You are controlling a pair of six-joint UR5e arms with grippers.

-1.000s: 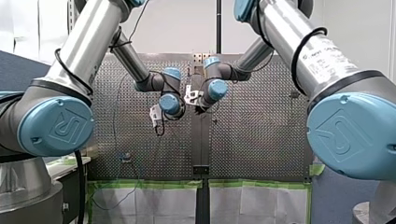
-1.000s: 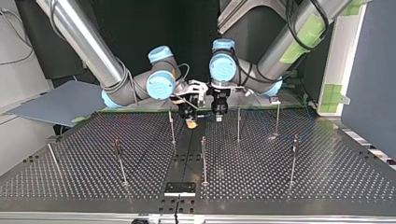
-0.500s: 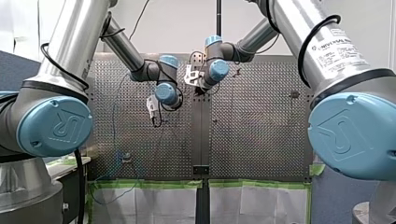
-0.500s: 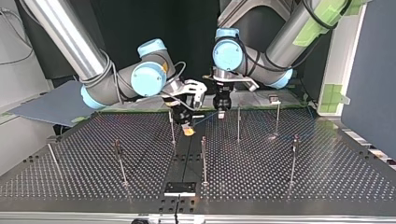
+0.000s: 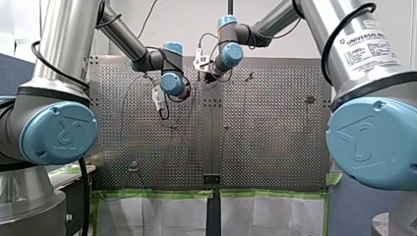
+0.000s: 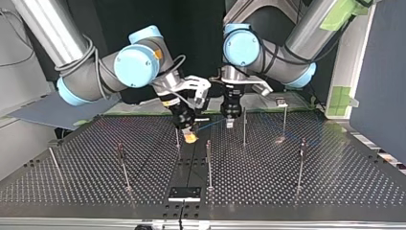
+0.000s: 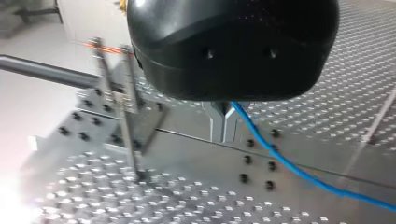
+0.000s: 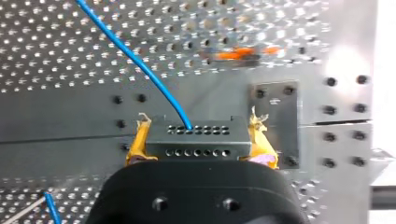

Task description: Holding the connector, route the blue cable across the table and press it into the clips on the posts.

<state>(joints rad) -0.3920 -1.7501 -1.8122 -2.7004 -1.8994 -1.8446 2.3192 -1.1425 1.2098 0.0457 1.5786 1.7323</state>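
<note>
Near the far middle of the table (image 6: 287,187), as the top view has it, our two claws hang close together just above the perforated plate, among the thin posts (image 6: 244,128). Our right claw (image 6: 191,137) is closed on the connector (image 8: 196,139). The right wrist view shows the grey block with its rows of holes squeezed between the yellow pads (image 8: 138,144), one pad on each end, so it sits square and cannot twist. The blue cable (image 8: 140,63) leaves the face of the connector turned away from the claw and runs off ahead over the table, clear of the pads. We take that to be the reason for gripping by the ends. Our left claw (image 7: 222,122) sits further along that line. Its metal fingers stand close together and the cable comes out from between them and trails across the plate, so we judge it shut on the cable. The black body hides most of the fingers, so we cannot tell how hard it pinches. Holding the cable at two spots gives a straight span between the claws, faintly visible in the top view, and such a span can be lowered into a clip. One post stands just beside the left claw, another near the right. Whether any clip already holds cable is too small to tell.
</note>
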